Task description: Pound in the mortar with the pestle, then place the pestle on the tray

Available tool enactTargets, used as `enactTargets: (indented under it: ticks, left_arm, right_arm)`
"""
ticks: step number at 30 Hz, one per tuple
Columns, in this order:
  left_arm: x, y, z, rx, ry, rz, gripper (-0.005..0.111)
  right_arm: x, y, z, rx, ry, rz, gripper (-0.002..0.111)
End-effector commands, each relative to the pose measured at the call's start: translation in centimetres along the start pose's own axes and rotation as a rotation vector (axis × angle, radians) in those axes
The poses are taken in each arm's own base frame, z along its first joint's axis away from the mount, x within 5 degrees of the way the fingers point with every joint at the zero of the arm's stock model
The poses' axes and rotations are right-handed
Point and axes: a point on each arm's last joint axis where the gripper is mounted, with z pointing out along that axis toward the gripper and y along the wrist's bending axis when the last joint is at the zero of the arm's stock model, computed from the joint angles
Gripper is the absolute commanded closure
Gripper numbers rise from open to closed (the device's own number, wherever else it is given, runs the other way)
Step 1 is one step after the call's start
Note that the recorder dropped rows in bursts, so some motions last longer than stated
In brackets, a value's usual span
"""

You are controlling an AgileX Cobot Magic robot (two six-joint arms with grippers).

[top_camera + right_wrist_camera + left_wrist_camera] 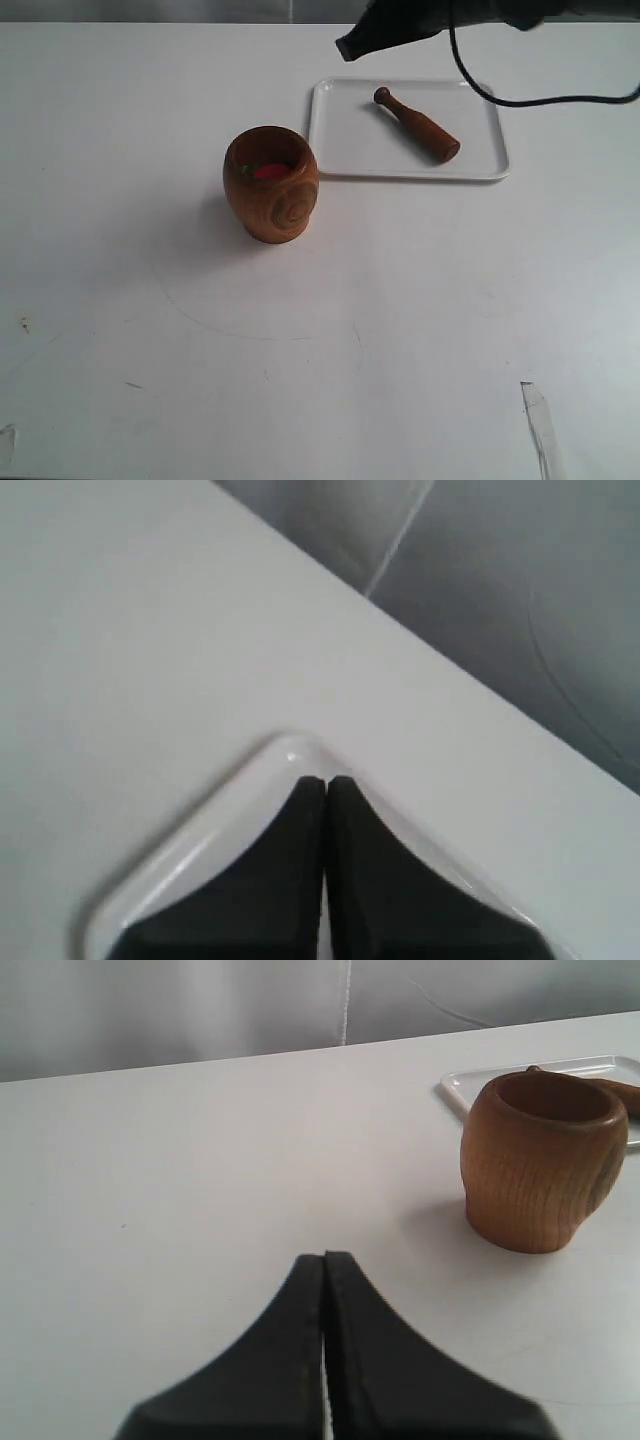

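Okay: white table (pixel 150 350) faintly scuffed, grey wall (pixel 200 1010) far | pestle (pixel 417 125) lying on tray (pixel 340 150) far right | mortar (pixel 271 185) near-left of tray | left gripper (pixel 324 1260), right gripper (pixel 325 780) both closed tight, empty

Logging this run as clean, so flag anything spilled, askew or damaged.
Nothing spilled or broken. The mortar stands upright, and the pestle lies slantwise inside the tray. Only the table shows faint scuffs and a pale strip near its edge.

The left gripper (pixel 325 1257) and the right gripper (pixel 325 780) each show two matte black wedge-shaped fingers narrowing to a tip. The right arm (pixel 420 20) is black and rounded, trailing a thin black cable (pixel 550 101).
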Motion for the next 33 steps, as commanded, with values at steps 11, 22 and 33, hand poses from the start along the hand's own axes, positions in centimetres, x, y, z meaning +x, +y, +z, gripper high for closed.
enactTargets:
  ticks: [11, 22, 33]
  left_arm:
    - [0.0, -0.1, 0.0, 0.008, -0.007, -0.012, 0.107]
    - [0.0, -0.1, 0.0, 0.008, -0.007, -0.012, 0.107]
    - [0.0, -0.1, 0.0, 0.008, -0.007, -0.012, 0.107]
  right_arm:
    - [5.8, 1.9, -12.8, 0.031, -0.417, 0.176, 0.108]
    - [10.2, 2.9, -17.2, -0.007, -0.42, 0.358, 0.108]
    - [10.3, 3.0, -17.4, -0.006, -0.422, 0.357, 0.108]
